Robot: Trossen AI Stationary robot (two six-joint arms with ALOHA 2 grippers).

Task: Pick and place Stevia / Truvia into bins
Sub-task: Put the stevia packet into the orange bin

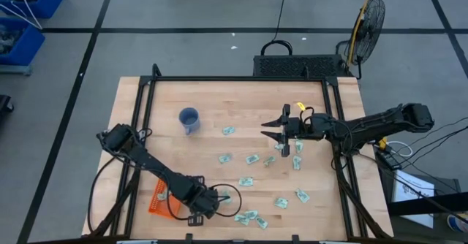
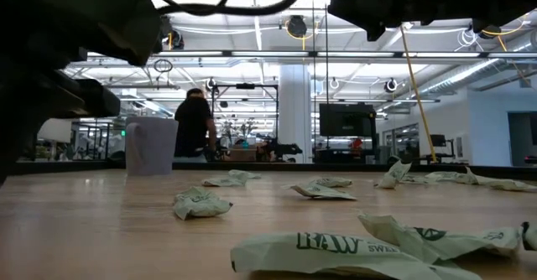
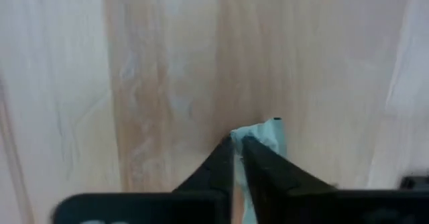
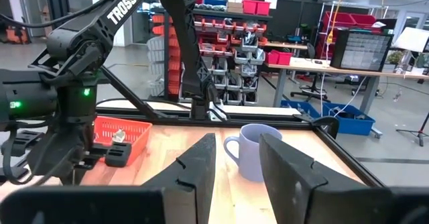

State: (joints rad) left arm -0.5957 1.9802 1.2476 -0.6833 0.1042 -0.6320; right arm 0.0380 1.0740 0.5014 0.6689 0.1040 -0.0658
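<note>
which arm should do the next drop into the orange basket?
Left, probably. Its gripper is shut on a sachet right beside the orange basket. The right gripper hangs open and empty mid-table, across the table from it.

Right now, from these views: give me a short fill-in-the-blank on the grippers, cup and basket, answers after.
1. The left gripper has its fingers pinched on a pale green ____.
2. The right gripper hangs above the table with its fingers ____.
3. The cup on the table is ____ in colour.
4. The orange basket sits beside the ____ arm.

Missing words: sachet; open; blue; left
</note>
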